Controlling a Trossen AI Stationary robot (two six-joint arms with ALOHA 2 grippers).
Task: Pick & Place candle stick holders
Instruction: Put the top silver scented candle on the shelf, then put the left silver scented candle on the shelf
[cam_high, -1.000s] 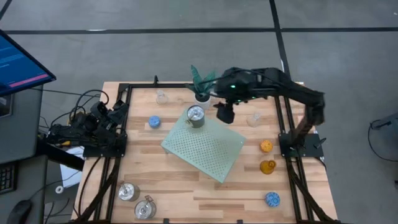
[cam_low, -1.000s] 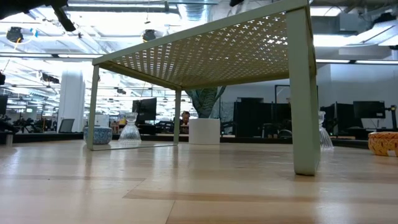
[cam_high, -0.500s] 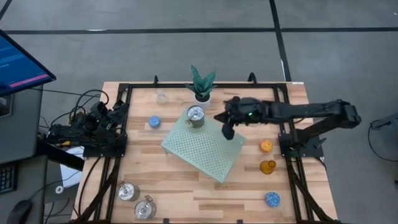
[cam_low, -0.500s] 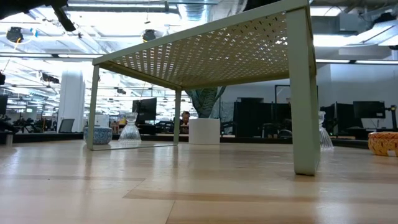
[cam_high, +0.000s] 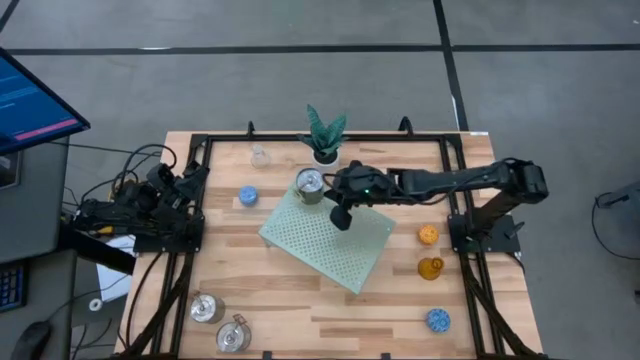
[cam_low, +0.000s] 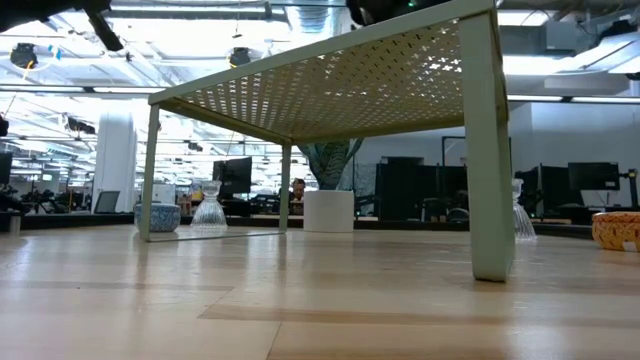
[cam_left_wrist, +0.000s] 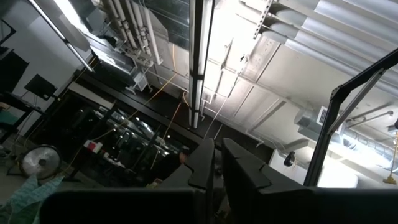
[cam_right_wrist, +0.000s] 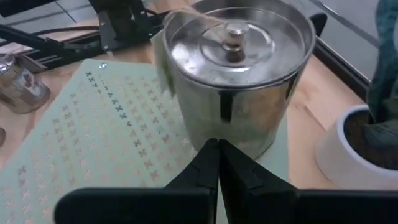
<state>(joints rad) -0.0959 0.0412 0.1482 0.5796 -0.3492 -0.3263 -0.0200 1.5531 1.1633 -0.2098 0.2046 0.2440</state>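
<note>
1. The right gripper (cam_high: 340, 216) hovers over the pale green perforated stand (cam_high: 325, 245) at the centre of the high view, its fingers (cam_right_wrist: 208, 163) pressed together and holding nothing
2. A shiny silver holder (cam_high: 311, 186) stands on the stand's upper corner, just left of that gripper; the right wrist view shows it (cam_right_wrist: 239, 68) close in front of the fingertips, touching them
3. The left gripper (cam_left_wrist: 216, 163) is parked at the table's left edge with its fingers nearly together, pointing up at the ceiling
4. In the high view, 2 more silver holders (cam_high: 207, 309) sit at lower left, a blue one (cam_high: 248, 196) at left of the stand, and a clear one (cam_high: 260, 155) at upper left
5. At right sit an orange holder (cam_high: 428, 235), an amber one (cam_high: 431, 268) and a second blue one (cam_high: 438, 320)
6. The plant (cam_high: 324, 135) stands at upper centre
</note>
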